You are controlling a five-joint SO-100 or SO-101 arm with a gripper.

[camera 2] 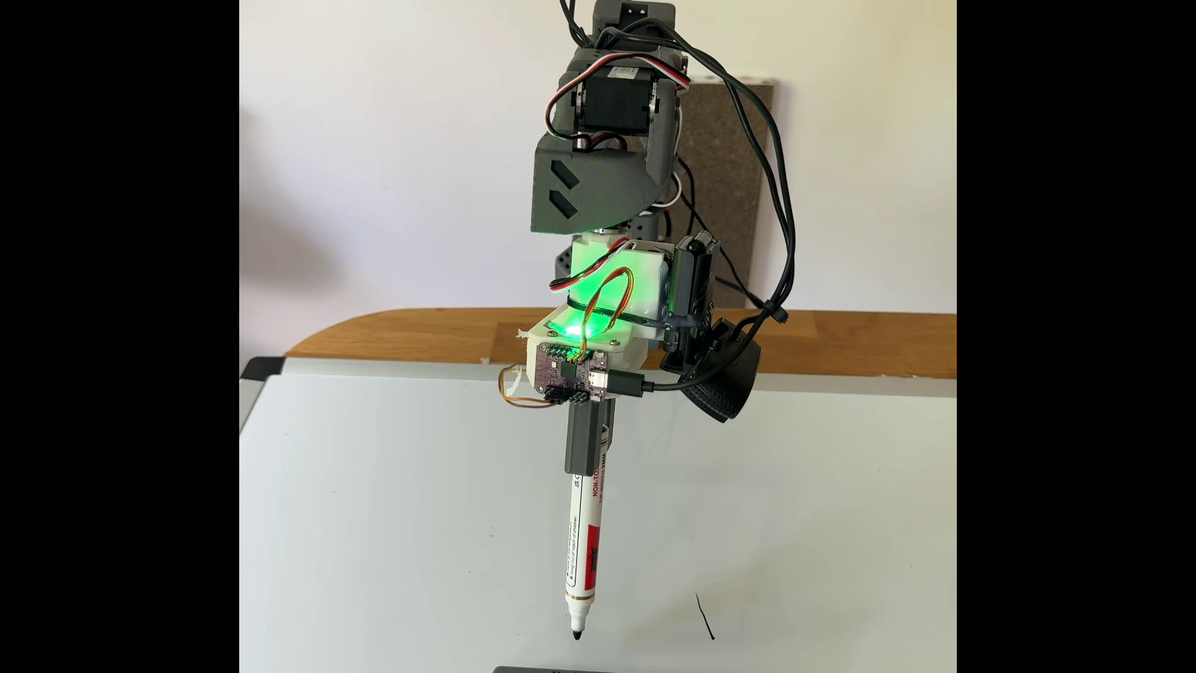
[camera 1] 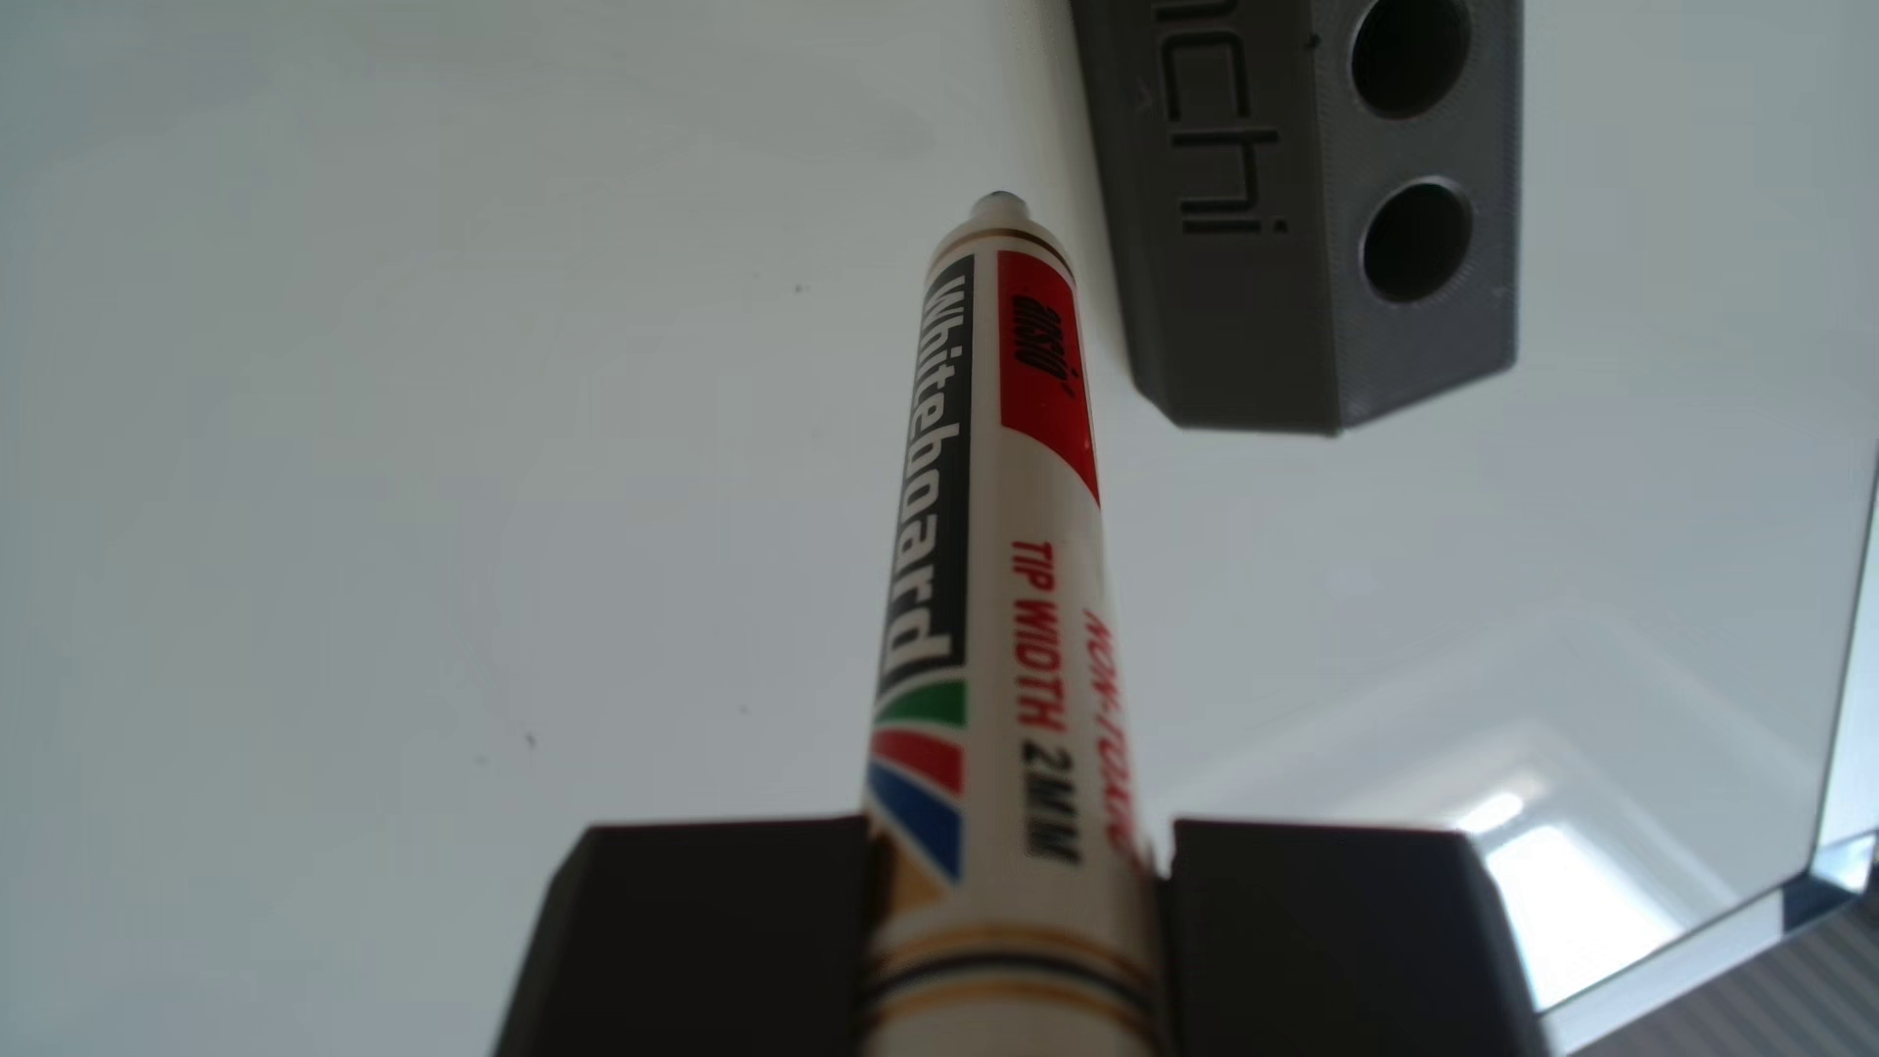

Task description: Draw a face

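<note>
A white whiteboard marker [camera 1: 1002, 569] with red and black print points away from the camera in the other view, uncapped, its dark tip [camera 1: 1002, 200] over the whiteboard [camera 1: 407, 407]. My gripper [camera 1: 1017, 844] is shut on it, a dark jaw on each side of the barrel. In the fixed view the gripper [camera 2: 589, 446] holds the marker [camera 2: 582, 543] nearly upright, with the tip [camera 2: 576, 635] at the whiteboard [camera 2: 388, 518]; I cannot tell whether it touches. Of the face, one short thin dark stroke [camera 2: 705, 615] lies right of the tip.
A grey block [camera 1: 1312, 203] with engraved lettering and two round holes stands just right of the tip in the other view; its top edge [camera 2: 556, 668] shows at the fixed view's bottom. The board's edge [camera 1: 1830, 762] runs at the right. A wooden table [camera 2: 841, 343] lies behind.
</note>
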